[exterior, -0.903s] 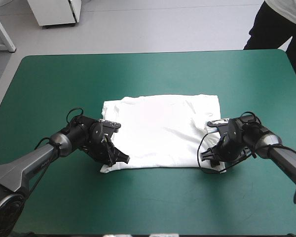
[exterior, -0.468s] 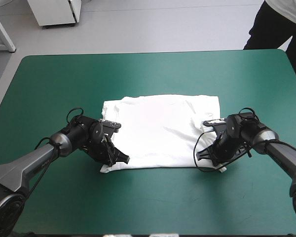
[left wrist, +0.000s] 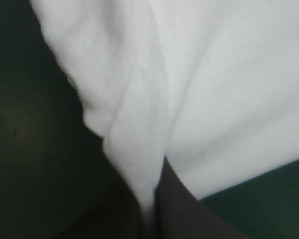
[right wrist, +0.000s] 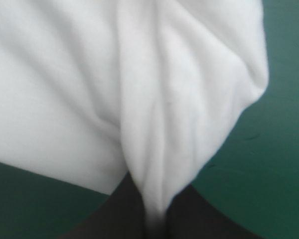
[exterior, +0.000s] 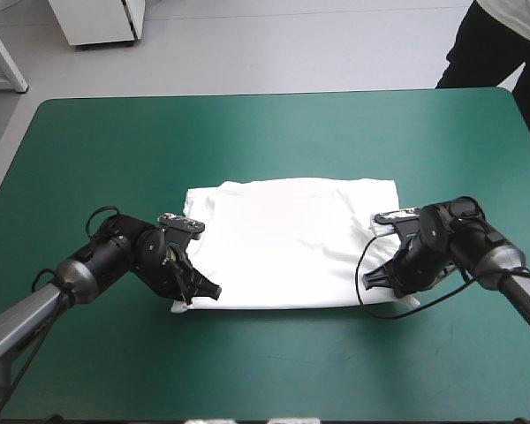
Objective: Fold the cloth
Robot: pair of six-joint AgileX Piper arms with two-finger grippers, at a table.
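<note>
The white T-shirt (exterior: 287, 240) lies folded into a wide rectangle in the middle of the teal-green table. My left gripper (exterior: 197, 293) is shut on the T-shirt at its near left corner; the left wrist view shows a ridge of white cloth (left wrist: 139, 149) pinched between the black fingers (left wrist: 184, 214). My right gripper (exterior: 380, 281) is shut on the T-shirt at its near right corner, where a fold of the cloth (right wrist: 154, 149) runs down between its fingers (right wrist: 124, 209). Both gripped corners are drawn slightly up off the cover.
Bare teal-green cover (exterior: 274, 371) surrounds the T-shirt on all sides, with wide room toward the far edge (exterior: 274, 94) and the near edge.
The right gripper closed on the near right corner of the T-shirt. Both arms then rose a little, shifting the whole T-shirt slightly toward the near edge.
</note>
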